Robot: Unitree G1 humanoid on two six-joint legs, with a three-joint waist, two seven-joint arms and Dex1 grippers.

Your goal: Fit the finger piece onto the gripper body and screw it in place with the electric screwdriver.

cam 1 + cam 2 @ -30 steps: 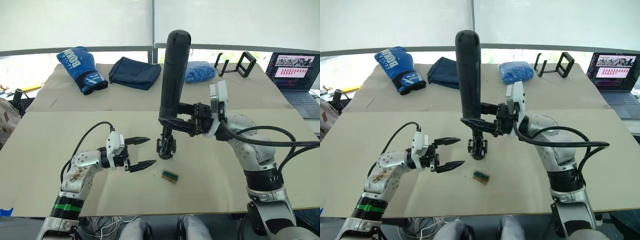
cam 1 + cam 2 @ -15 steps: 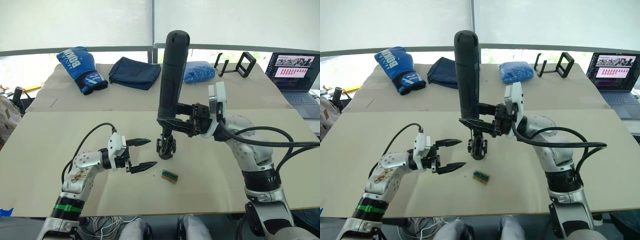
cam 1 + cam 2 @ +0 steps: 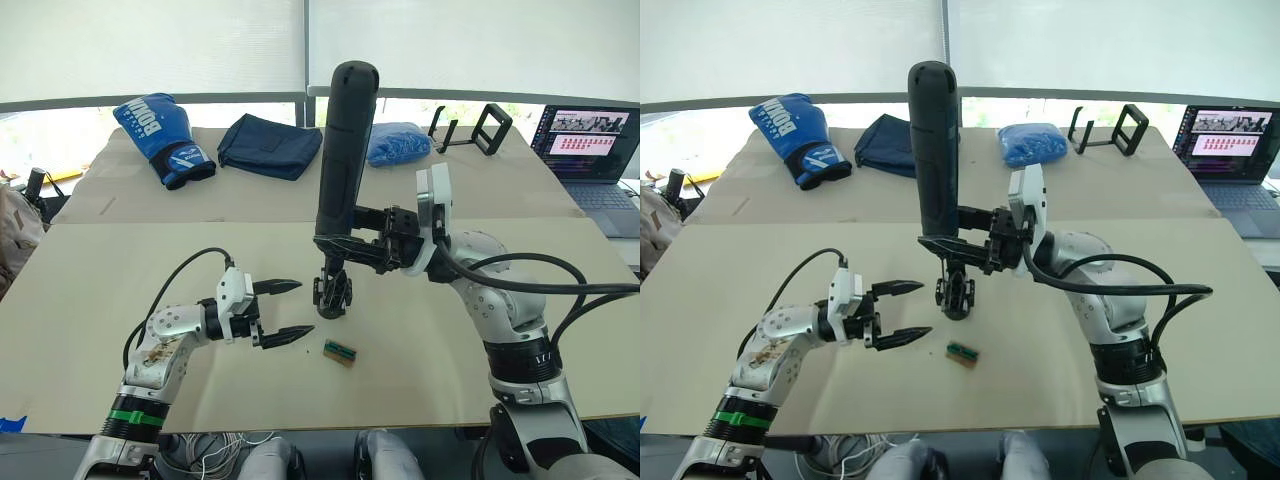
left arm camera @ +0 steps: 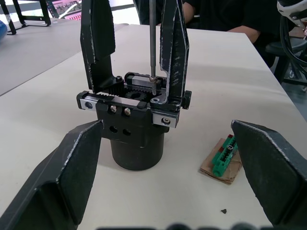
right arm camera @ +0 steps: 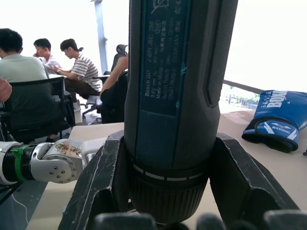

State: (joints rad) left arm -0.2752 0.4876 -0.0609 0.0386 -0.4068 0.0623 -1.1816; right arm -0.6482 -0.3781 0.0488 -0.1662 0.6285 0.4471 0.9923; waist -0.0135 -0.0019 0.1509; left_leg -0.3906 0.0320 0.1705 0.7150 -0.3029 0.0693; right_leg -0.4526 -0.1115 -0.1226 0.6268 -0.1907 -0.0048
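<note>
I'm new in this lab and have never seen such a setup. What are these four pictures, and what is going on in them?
It is a two-armed humanoid robot at a table. Two pictures come from a stereo camera on its head, looking down over both arms; the other two come from cameras on its wrists.

The right gripper is clamped on the electric screwdriver, held upright with its thin bit down on the gripper body, a small black assembly standing on the table with two fingers pointing up. The left gripper is open beside it, holding nothing.

A small green block lies close by. Farther back are a blue boxing glove, a dark cloth bag, a blue bundle, a black stand and a laptop.
</note>
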